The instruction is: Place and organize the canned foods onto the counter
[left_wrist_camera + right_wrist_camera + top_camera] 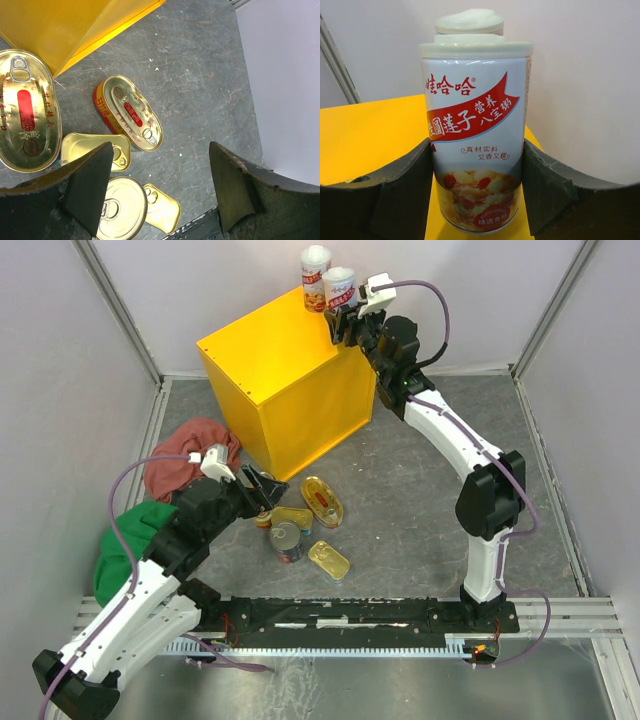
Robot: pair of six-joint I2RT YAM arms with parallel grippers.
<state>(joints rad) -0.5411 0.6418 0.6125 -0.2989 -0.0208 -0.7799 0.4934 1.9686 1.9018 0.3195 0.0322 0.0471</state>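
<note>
- Top view: I see the yellow counter point(285, 390) standing at 12 o'clock from the arm bases. Two red-labelled cans stand upright at its far corner, the far tall can point(315, 278) and, just beside it at 5 o'clock, the near tall can point(338, 288).
- My right gripper point(343, 320) is up at that corner, against the near tall can.
- My left gripper point(262, 496) hangs over the floor at the counter's 6 o'clock, above a cluster of tins: an oval tin point(323, 500), a dark round can point(286, 540) and a rectangular tin point(328, 558).
- A red cloth point(190, 455) and a green cloth point(128, 540) lie at the cluster's 9 o'clock.
- Left wrist view: my fingers point(87, 185) are spread wide with nothing between them.
- Below them lie two oval tins, a second rectangular tin point(92, 145) and the round can's lid. The counter wall fills 11 o'clock.
- Right wrist view: the near tall can stands upright on the counter top between my fingers point(407, 187). The pads look pressed to both its sides, pinching it.
- The far can's white top peeks out behind it at 12 o'clock.
</note>
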